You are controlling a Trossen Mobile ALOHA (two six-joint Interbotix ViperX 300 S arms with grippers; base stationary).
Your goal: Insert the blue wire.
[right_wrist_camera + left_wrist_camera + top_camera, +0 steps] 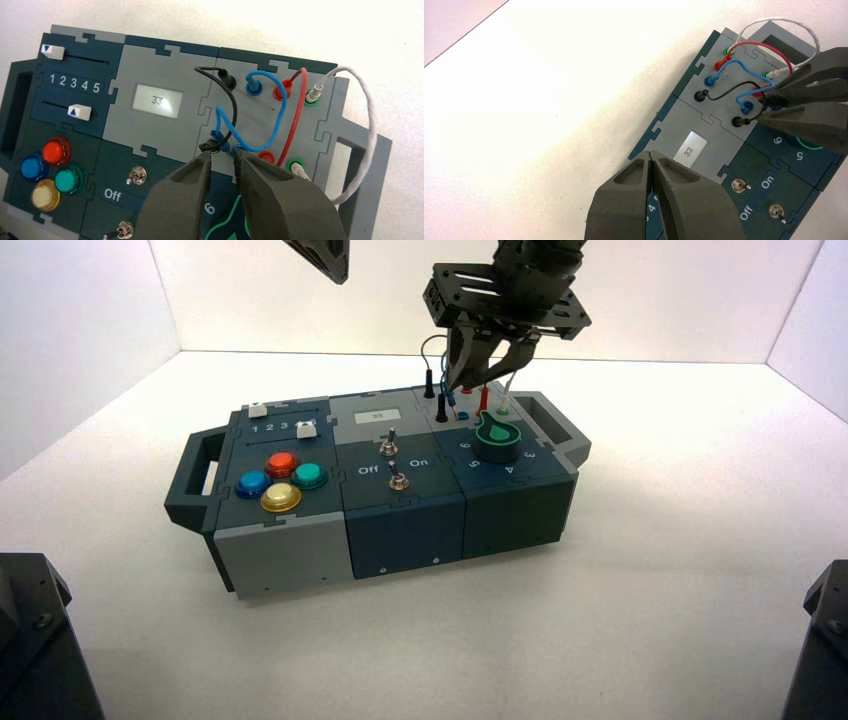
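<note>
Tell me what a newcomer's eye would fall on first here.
Probably the looped white wire, red wire, blue wire and black wire at the box's far right, with the open right gripper over their near ends. Next, the cluster of red, blue, green and yellow buttons at the front left. The left gripper hangs beyond the box's far edge.

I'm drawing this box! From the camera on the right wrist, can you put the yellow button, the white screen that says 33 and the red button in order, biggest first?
1. White screen
2. Red button and yellow button: too alike to rank
</note>
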